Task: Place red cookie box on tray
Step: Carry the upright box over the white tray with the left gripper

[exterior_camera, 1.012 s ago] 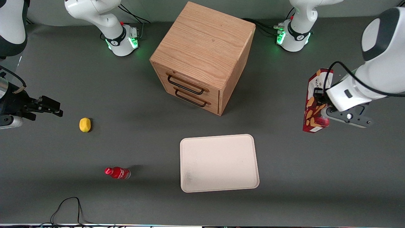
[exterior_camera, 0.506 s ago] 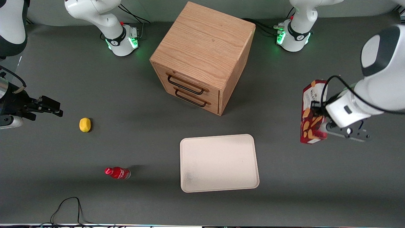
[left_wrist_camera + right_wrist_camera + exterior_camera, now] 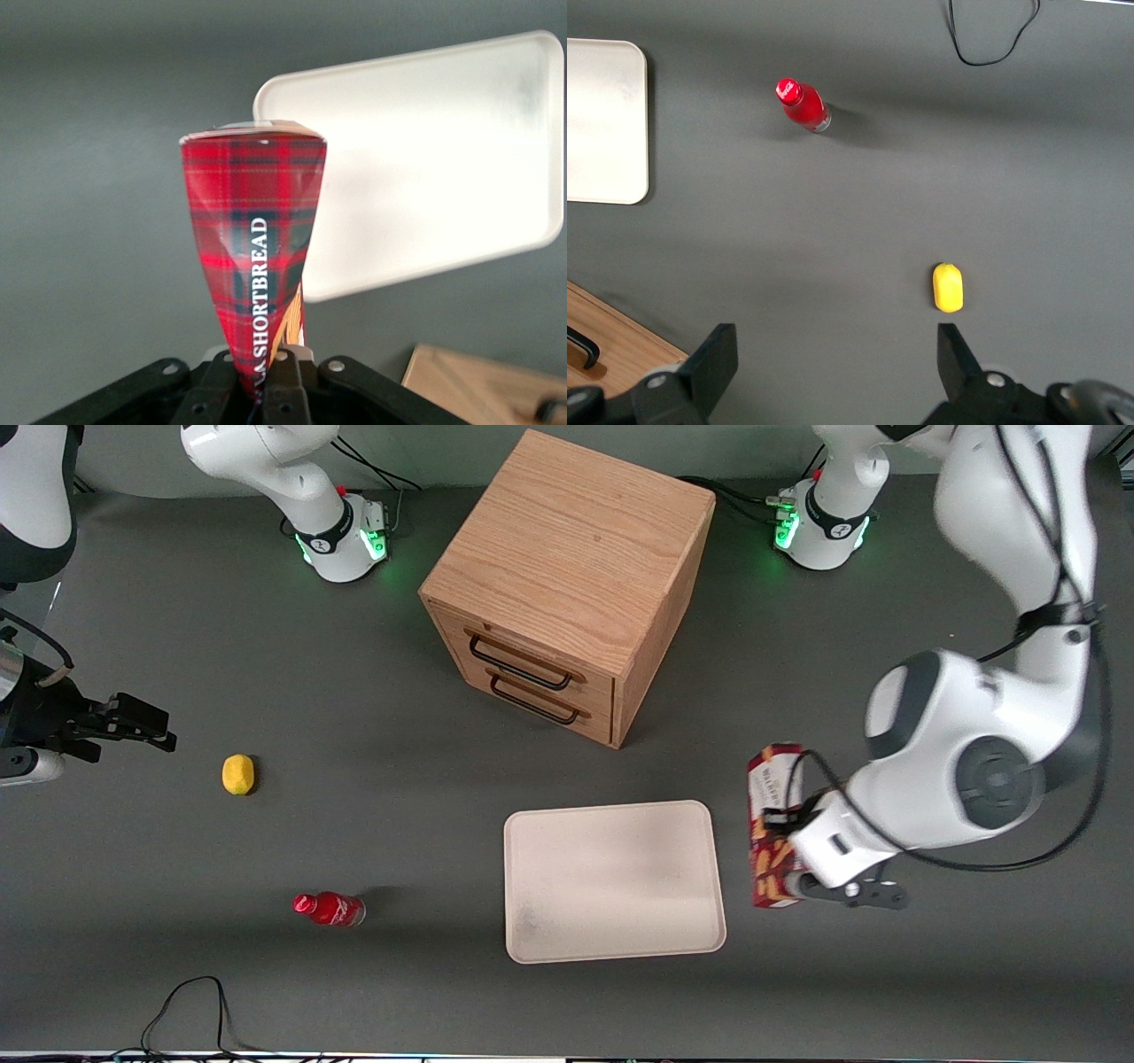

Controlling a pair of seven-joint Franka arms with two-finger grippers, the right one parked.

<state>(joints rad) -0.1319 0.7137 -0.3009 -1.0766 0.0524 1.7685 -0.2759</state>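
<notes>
Now the gripper (image 3: 795,887) hangs above the tabletop (image 3: 354,992) just beside the tray (image 3: 611,881), at the tray's short edge toward the working arm's end, with its jaws clamped on the red cookie box (image 3: 772,825). From the front, the box is held off the tabletop with its long side running alongside that short edge, not over the tray, and the jaws grip it near the middle of its length. The left wrist view looks along the box (image 3: 252,266): a red tartan face lettered "SHORTBREAD" runs out from between the two black fingers (image 3: 285,390), which press on its broad faces, and the tray (image 3: 425,159) lies below and to one side of the box's outer end. A wooden drawer cabinet (image 3: 567,584) stands farther from the front camera than the tray. Toward the parked arm's end of the tabletop lie a small red bottle (image 3: 330,909) and a yellow lemon (image 3: 237,774), well apart from the tray.
</notes>
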